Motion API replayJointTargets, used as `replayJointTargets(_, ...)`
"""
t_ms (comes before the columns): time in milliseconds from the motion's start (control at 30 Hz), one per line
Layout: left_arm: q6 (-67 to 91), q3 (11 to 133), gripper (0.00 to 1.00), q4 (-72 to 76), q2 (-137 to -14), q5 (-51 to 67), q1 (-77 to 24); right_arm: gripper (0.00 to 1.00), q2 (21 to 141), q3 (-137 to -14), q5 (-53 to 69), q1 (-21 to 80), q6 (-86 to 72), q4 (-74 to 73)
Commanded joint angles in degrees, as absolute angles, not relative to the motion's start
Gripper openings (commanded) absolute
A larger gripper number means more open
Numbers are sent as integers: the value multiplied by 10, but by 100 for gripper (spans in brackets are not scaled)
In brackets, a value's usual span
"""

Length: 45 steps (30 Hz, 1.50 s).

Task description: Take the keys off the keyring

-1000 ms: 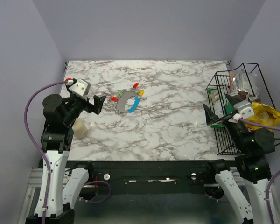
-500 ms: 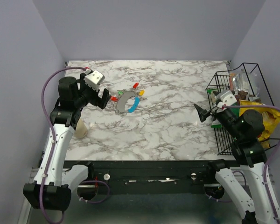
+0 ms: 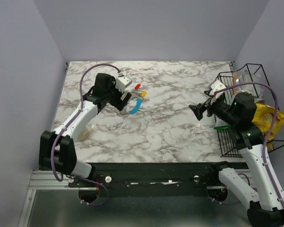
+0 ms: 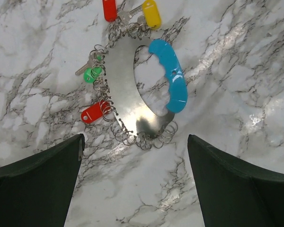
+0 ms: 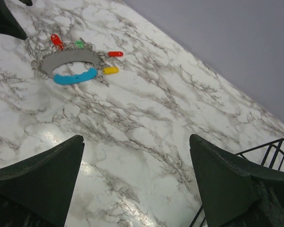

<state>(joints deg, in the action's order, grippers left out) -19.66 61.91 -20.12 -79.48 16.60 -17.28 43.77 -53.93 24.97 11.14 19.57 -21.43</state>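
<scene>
The keyring (image 4: pixel 125 90) lies flat on the marble: a grey metal crescent edged with small wire rings, closed by a bright blue arc (image 4: pixel 173 78). Keys hang on it: red (image 4: pixel 110 9), yellow (image 4: pixel 152 13), green (image 4: pixel 91 74) and another red (image 4: pixel 93 112). My left gripper (image 4: pixel 135 144) is open and empty, right over the ring's near end; in the top view (image 3: pixel 124 100) it hides part of the ring (image 3: pixel 137 106). My right gripper (image 3: pixel 199 111) is open and empty above the table's right side, far from the ring (image 5: pixel 71 61), which shows at the upper left of its wrist view.
A black wire basket (image 3: pixel 225 142) with snack bags stands at the right table edge, just beside the right arm. A beige cup-like object (image 3: pixel 82 131) sits near the left front edge, by the left arm. The table (image 3: pixel 170 132) is marbled white.
The left arm swung right and down until its gripper came over the keyring. The right arm came left, away from the basket, and now faces the ring.
</scene>
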Motion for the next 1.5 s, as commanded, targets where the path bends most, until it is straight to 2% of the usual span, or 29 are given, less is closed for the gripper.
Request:
replayJointTargets(0,-181,685,99,-196,-894,118,-193,100,436,-521,246,109,202,-219)
replayJointTargets(267,-172,795,97,-197,-1043,21,-236,100,455,-513,246,112,214,-217)
replayJointTargets(400,-170,886,85,-227,-1141,4,-235,100,457,-506,242,116,221,-214)
replayJointTargets(433,-170,915,84,-230,-1154,4,-235,100,456,-504,240,116,221,-212)
replayJointTargets(567,-183,963,73,-246,-1205,4,-232,100,458,-500,240,117,221,-210)
replayJointTargets(600,-187,970,67,-247,-1219,4,-229,100,457,-500,240,116,222,-210)
replayJointTargets(733,-189,997,58,-254,-1240,16,-211,100,459,-497,241,116,225,-210)
replayJointTargets(967,-162,1046,56,-284,-1269,62,-169,100,461,-495,242,119,229,-211)
replayJointTargets(1100,-167,1058,47,-296,-1288,74,-165,100,464,-495,240,121,230,-211)
replayJointTargets(1267,-170,1092,43,-332,-1314,93,-166,100,462,-494,238,121,231,-211)
replayJointTargets(1467,-171,1096,42,-341,-1317,141,-163,100,467,-494,236,121,232,-211)
